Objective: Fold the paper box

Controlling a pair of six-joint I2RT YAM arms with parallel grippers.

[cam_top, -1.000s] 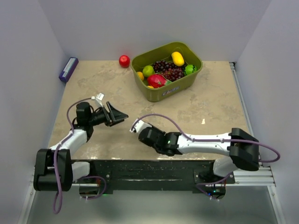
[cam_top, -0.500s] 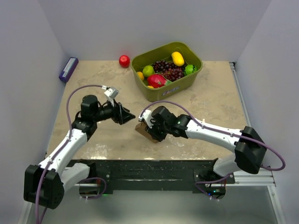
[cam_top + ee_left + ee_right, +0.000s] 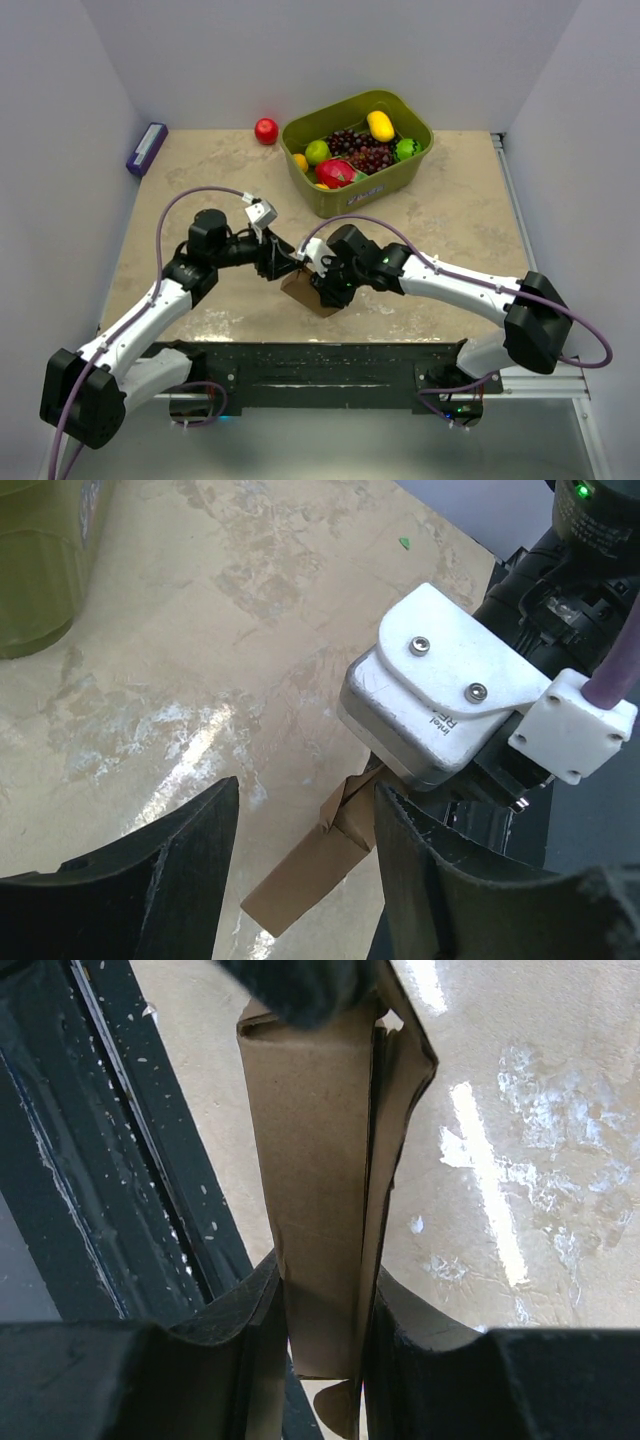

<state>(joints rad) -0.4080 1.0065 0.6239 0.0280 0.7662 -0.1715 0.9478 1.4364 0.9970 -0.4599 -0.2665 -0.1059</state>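
Paper box plain brown cardboard, no print. Table beige, mottled marble-like veining with pale glare streaks. Bin olive-green, small whitish label. Fruit: yellow one, dark purple grapes, green lime, pink-red dragon fruit, small orange one, green leafy piece, red apple. Small box purple. Left arm and right arm white with black joints; cables purple. Left gripper and right gripper black. Walls pale grey-lavender. Base rail black with white specks.
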